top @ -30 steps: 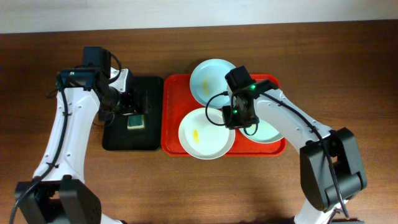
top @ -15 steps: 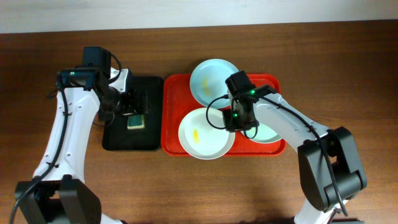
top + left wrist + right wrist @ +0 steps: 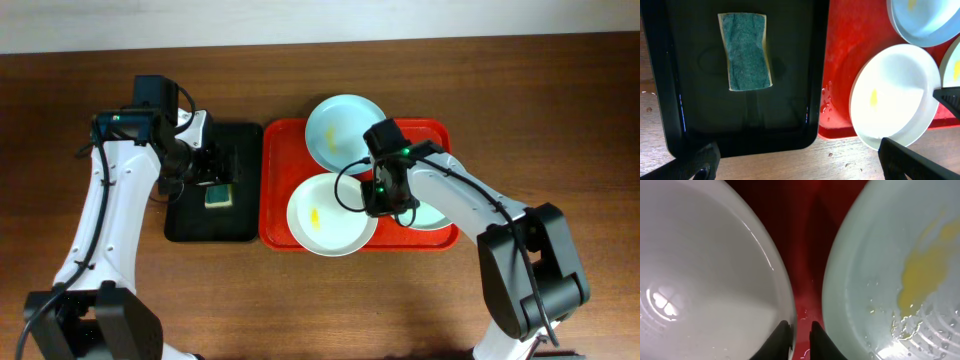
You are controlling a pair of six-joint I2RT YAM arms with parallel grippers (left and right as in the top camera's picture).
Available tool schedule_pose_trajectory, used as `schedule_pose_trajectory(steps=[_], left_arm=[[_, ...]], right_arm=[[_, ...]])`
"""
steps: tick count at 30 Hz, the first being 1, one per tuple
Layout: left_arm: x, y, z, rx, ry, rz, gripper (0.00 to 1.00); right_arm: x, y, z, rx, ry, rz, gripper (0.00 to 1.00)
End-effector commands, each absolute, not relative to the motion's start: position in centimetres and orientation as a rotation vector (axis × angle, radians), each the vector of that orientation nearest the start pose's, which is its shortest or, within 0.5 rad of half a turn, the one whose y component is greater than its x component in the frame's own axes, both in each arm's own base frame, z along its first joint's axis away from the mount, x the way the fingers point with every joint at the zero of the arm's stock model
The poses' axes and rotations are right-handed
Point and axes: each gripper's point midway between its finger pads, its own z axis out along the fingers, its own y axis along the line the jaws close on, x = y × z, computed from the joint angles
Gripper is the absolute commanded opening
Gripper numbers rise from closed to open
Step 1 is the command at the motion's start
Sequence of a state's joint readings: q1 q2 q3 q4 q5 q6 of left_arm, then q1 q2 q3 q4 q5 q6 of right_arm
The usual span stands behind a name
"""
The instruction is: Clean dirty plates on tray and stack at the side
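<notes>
the right claw (image 3: 800, 336) sits low in the red tray (image 3: 278, 165). its jaws are nearly together astride the right rim of the white plate (image 3: 320, 215), one finger inside the plate and one in the narrow gap beside the pale green plate (image 3: 880, 280). whether they truly bite the rim i cannot tell. that rim is thin and glossy, so a shallow pinch could slip on lifting and drop the plate. the outer finger could also shove the green plate. the white plate overhangs the tray's near edge, so dragging it may tip it onto the desk (image 3: 400, 300). the left claw (image 3: 797, 152) hangs wide apart above the black tray (image 3: 790, 75), near the sponge (image 3: 745, 52).
</notes>
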State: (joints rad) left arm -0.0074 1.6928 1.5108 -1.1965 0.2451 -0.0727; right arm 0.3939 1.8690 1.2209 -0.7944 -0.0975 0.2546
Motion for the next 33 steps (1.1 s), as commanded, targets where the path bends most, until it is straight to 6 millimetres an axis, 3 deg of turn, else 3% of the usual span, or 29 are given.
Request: schedule_pose_trajectory(steps=[1, 5, 7, 14, 18, 21, 23, 24, 25, 28, 30, 31, 32, 33], left_arm=[[35.1, -4.4, 15.4, -0.063, 2.939, -0.359, 0.99], [35.1, -4.4, 15.4, -0.063, 2.939, -0.359, 1.0], [35.2, -4.4, 15.3, -0.064, 2.938, -0.355, 0.99], [35.6, -2.9, 15.0, -0.076, 2.937, -0.223, 0.84], [36.8, -2.7, 14.1, -0.075, 2.921, -0.204, 0.57], [38.0, -2.7, 12.8, -0.075, 2.918, -0.206, 0.52], [38.9, -2.8, 11.9, -0.074, 2.914, -0.211, 0.32], [38.9, -2.8, 11.7, -0.075, 2.919, -0.211, 0.28], [39.2, -2.7, 11.6, -0.076, 2.913, -0.209, 0.28], [39.7, -2.7, 11.3, -0.073, 2.901, -0.208, 0.49], [40.0, -2.7, 10.8, -0.074, 2.905, -0.206, 0.55], [40.0, -2.7, 10.6, -0.075, 2.908, -0.202, 0.69], [40.1, -2.5, 10.3, -0.077, 2.913, -0.19, 1.0], [40.2, -2.4, 10.0, -0.079, 2.917, -0.175, 1.0]], right_arm=[[32.2, 15.4, 1.8, -0.232, 3.049, 0.196, 0.13], [32.5, 15.5, 1.8, -0.232, 3.035, 0.203, 0.04], [32.6, 15.5, 1.8, -0.203, 3.034, 0.206, 0.04], [32.5, 15.6, 1.8, -0.165, 3.039, 0.214, 0.04], [32.6, 15.6, 1.8, -0.165, 3.039, 0.213, 0.04], [32.6, 15.6, 1.8, -0.165, 3.039, 0.213, 0.05], [32.6, 15.6, 1.8, -0.165, 3.039, 0.213, 0.11], [32.6, 15.6, 1.8, -0.165, 3.039, 0.213, 0.14], [32.6, 15.6, 1.8, -0.165, 3.039, 0.213, 0.14], [32.6, 15.6, 1.8, -0.165, 3.035, 0.215, 0.14], [32.7, 15.7, 1.8, -0.165, 3.034, 0.215, 0.14], [32.7, 15.7, 1.8, -0.165, 3.035, 0.216, 0.14], [32.7, 15.7, 1.8, -0.165, 3.035, 0.216, 0.14], [32.7, 15.7, 1.8, -0.165, 3.035, 0.216, 0.14]])
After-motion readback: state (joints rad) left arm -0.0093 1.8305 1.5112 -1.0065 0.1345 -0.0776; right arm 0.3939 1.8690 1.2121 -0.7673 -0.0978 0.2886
